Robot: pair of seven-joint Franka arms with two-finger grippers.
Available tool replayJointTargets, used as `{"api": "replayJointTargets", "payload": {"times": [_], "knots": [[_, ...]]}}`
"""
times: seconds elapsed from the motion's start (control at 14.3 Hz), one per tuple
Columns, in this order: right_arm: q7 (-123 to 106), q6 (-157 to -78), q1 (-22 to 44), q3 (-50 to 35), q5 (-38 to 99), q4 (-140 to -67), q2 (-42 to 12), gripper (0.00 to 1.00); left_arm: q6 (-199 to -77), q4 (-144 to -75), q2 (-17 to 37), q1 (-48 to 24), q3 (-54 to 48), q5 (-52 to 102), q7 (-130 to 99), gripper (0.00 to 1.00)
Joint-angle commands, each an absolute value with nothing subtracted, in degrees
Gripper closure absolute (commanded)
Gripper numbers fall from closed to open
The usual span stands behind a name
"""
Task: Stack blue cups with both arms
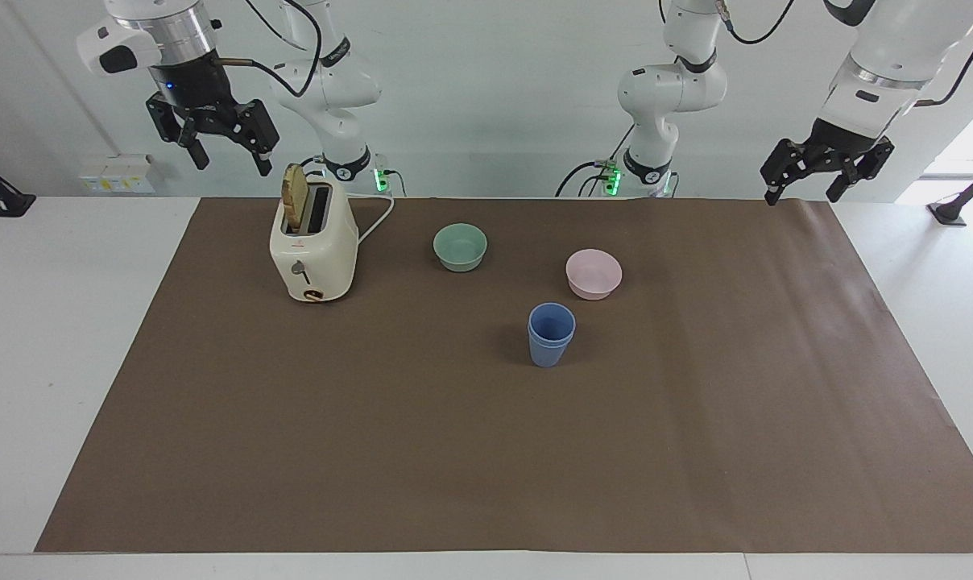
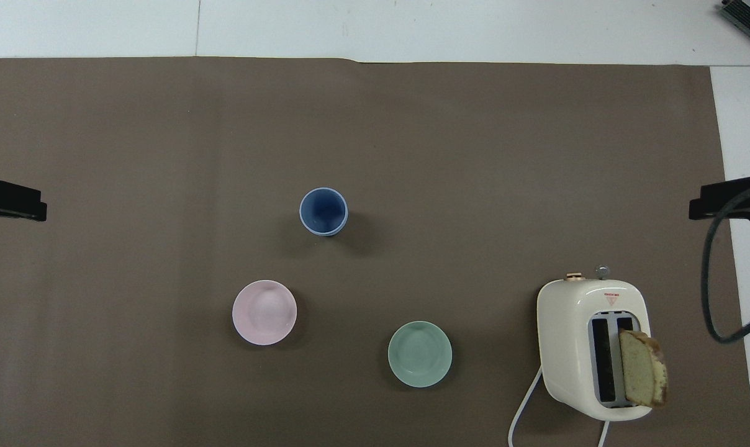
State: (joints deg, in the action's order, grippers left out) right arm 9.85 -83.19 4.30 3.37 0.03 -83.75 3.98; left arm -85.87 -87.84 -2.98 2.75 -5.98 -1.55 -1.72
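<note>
No legible text — toaster (image 2: 592,344) label (image 2: 611,298) too small

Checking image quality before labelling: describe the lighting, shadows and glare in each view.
Facing view: even, soft light; the stacked blue cups cast a faint shadow toward the toaster; bright window glare at the frame edge near the left gripper. Overhead view: flat light, the cups' soft shadow on the brown mat, no glare.
</note>
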Motion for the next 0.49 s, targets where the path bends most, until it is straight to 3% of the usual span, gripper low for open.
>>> {"api": "replayJointTargets", "payload": {"times": [0.0,0.42], "knots": [[7.12,-83.41,2.99,3.08,-0.44,-85.42,4.13,0.0,-85.25,-87.98,-3.43,3.08,-6.06,-2.02,-1.41,0.0],[7.12,-84.11,2.99,3.08,-0.62,-85.78,4.04,0.0,-85.17,-87.98,-3.43,3.08,-6.06,-2.02,-1.41,0.0]]}}
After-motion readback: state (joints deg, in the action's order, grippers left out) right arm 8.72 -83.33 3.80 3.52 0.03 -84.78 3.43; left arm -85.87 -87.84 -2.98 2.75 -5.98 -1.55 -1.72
